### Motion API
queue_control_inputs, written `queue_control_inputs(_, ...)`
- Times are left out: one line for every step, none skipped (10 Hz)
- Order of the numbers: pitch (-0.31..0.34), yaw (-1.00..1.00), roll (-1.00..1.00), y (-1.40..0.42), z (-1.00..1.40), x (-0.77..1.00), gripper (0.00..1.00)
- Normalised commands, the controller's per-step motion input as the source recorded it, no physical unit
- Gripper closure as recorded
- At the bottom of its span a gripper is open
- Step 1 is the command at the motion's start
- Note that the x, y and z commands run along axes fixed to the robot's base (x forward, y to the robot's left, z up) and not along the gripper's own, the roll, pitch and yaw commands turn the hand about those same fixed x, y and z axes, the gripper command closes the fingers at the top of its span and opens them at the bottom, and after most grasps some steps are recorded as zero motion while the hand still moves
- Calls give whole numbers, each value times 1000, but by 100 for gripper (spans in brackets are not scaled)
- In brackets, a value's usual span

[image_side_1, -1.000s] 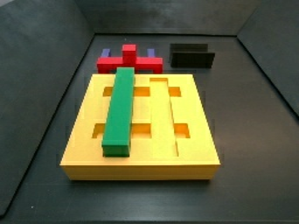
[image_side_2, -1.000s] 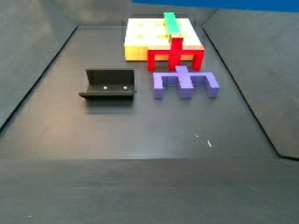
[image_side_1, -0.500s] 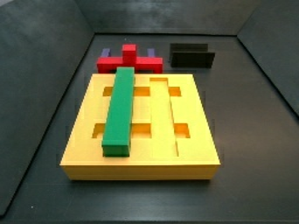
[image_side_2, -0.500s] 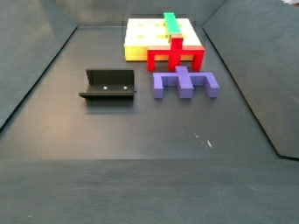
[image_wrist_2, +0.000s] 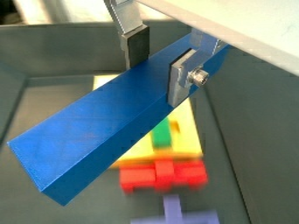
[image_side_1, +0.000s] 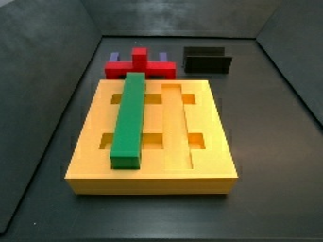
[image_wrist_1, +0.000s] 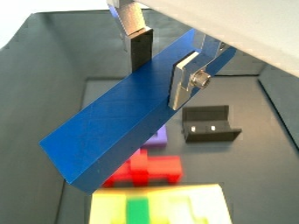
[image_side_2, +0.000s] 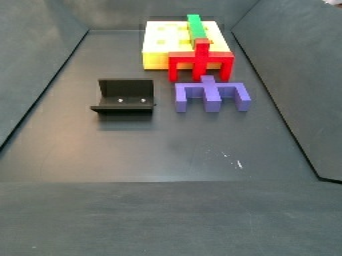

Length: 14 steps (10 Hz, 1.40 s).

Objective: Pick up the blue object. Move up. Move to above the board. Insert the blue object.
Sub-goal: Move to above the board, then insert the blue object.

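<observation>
In both wrist views my gripper (image_wrist_1: 163, 66) (image_wrist_2: 160, 63) is shut on the blue object (image_wrist_1: 128, 122) (image_wrist_2: 105, 131), a long dark-blue bar held tilted high above the floor. One finger (image_wrist_1: 184, 77) presses its near face and the other pad (image_wrist_1: 140, 48) sits behind it. The board (image_side_1: 214, 151) (image_side_2: 160, 45), a thick yellow-orange slab with grooves and square cut-outs, lies below and also shows in the wrist views (image_wrist_1: 198, 206) (image_wrist_2: 184, 144). The gripper and blue object are out of view in both side views.
A green bar (image_side_1: 130, 118) (image_side_2: 197, 25) lies in a board groove. A red piece (image_side_1: 140, 64) (image_side_2: 203, 60) and a violet-blue flat piece (image_side_1: 116, 59) (image_side_2: 211, 95) lie next to the board. The fixture (image_side_1: 209, 60) (image_side_2: 123, 97) (image_wrist_1: 211, 122) stands on the dark floor.
</observation>
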Motion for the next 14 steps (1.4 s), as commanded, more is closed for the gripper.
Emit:
queue_control_inputs(74, 1000, 23, -1400, 165, 218, 100)
queue_control_inputs(95, 1000, 29, -1400, 177, 261, 100)
queue_control_inputs(116, 1000, 36, -848, 118, 191, 100)
queue_control_inputs(142, 1000, 41, -320, 62, 135, 100)
queue_control_inputs(145, 1000, 42, -182, 44, 86, 100)
queue_control_inputs(152, 1000, 57, -130, 35, 47, 100)
queue_control_inputs(163, 1000, 64, -101, 33, 48, 100)
queue_control_inputs(208, 1000, 83, -62, 29, 61, 100)
queue_control_inputs(209, 787, 85, -56, 29, 65, 100)
queue_control_inputs(189, 458, 82, -47, 32, 74, 100)
queue_control_inputs(176, 334, 80, -44, 31, 77, 100)
queue_control_inputs(-26, 0, -101, -37, -200, 0, 100)
queue_control_inputs(-67, 0, -143, 0, -469, 0, 100)
queue_control_inputs(-44, 0, -96, -49, -663, 29, 100)
